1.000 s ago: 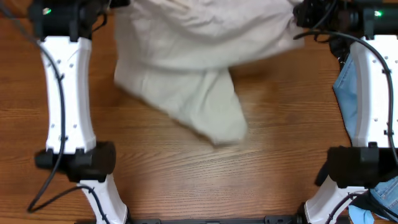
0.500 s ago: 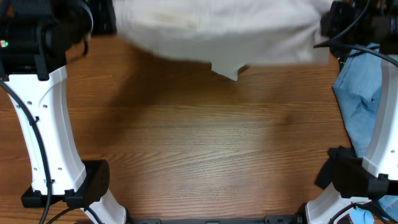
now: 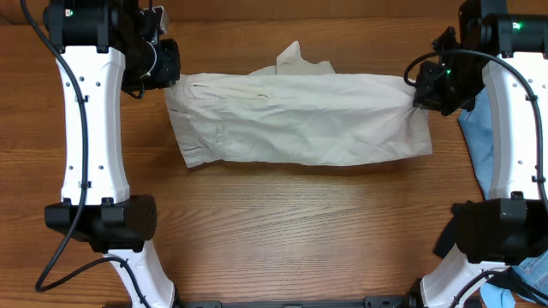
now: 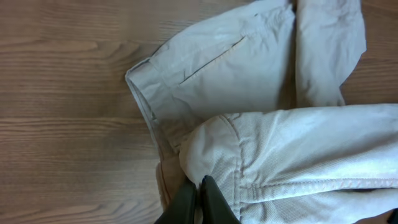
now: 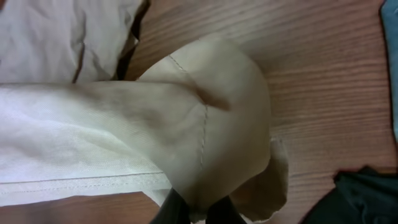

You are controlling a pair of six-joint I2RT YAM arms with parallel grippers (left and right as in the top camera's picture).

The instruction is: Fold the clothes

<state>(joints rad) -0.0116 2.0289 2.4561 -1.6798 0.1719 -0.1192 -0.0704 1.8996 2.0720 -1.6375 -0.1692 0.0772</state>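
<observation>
Trousers (image 3: 300, 120), seen from overhead, are held stretched above the far part of the worktop (image 3: 282, 231). Their long axis runs side to side. The waistband end with the welt pocket (image 3: 231, 92) points toward the left fingers (image 3: 169, 77), and the leg end toward the right fingers (image 3: 420, 89). Each pair of fingers sits at its own far corner of the cloth. A loose flap (image 3: 296, 58) sticks out past the far edge, and a blue denim garment (image 3: 481, 141) lies just beyond the right end.

In the left wrist view, the left fingers (image 4: 185, 202) are pressed together on a pinch of cloth by the waistband, with the pocket slit slanting away from them.

In the right wrist view, the right fingers (image 5: 169, 208) are clamped on a bunched fold at the leg end. A black garment (image 5: 357, 196) lies near the corner, apart from the trousers.

The step in hand looks like laying the cloth out flat for a fold. To do it well, both ends should be kept equally taut and level so the near edge lies straight. The stray flap should be tucked in or smoothed before any crease is made. The right end is best let go clear of the denim so the two do not catch.
</observation>
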